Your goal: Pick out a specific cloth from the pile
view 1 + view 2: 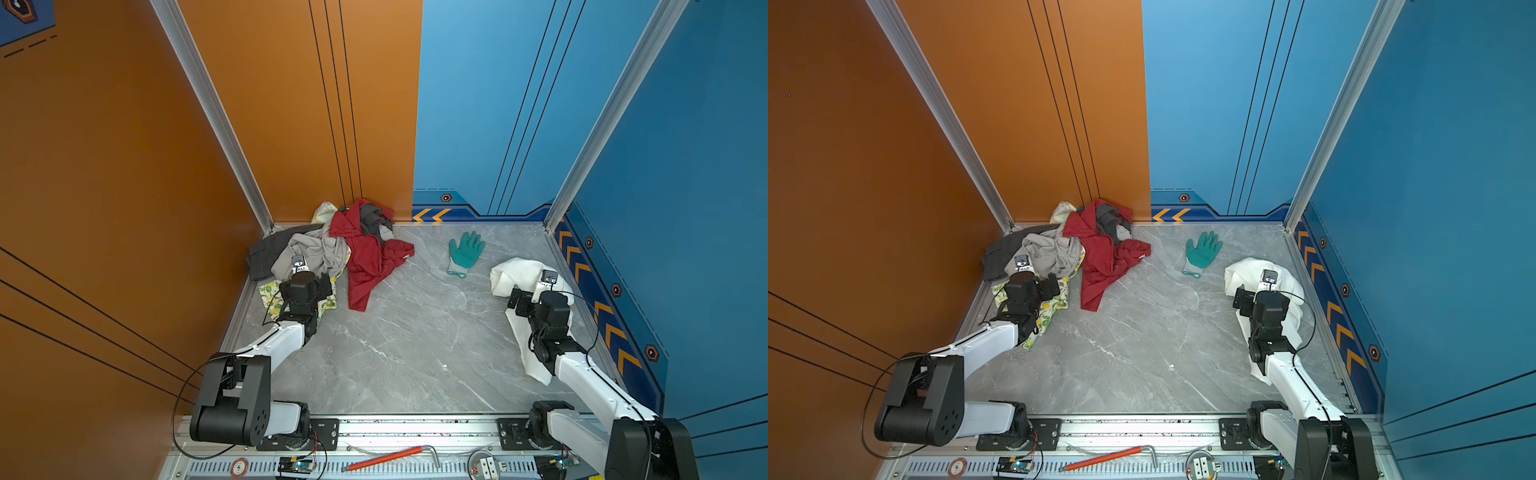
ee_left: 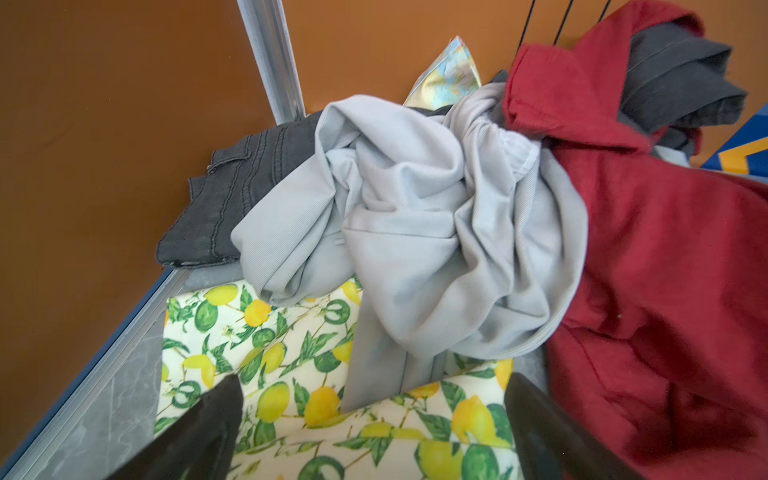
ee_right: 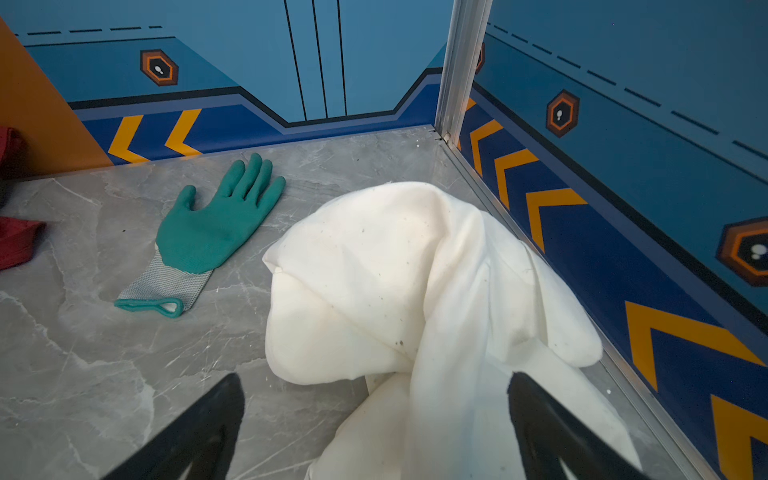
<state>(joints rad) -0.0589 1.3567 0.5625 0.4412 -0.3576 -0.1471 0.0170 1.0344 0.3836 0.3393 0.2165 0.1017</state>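
Here, in both top views, the cloth [image 1: 513,272] lies at the right of the frame on the grey marble table [image 1: 415,340], close along the blue right wall. It is plain white, soft and thick, bunched into a rounded hump at its far end, with a long tail running toward the lower right under the right arm. The right wrist view shows small dark specks on the cloth [image 3: 374,266]. It is larger than the green glove [image 1: 467,249], which lies flat just beside it, up and to the left.

The pile [image 1: 328,245] sits apart in the upper left corner of the table. It holds a red cloth [image 1: 370,262], a light grey garment [image 2: 415,216], dark grey fabric [image 2: 232,195] and a lemon print [image 2: 291,365].

The right claw [image 3: 376,380] is spread wide over the cloth's tail and grips nothing. The left claw [image 2: 374,386] is also spread wide, over the lemon print, empty.
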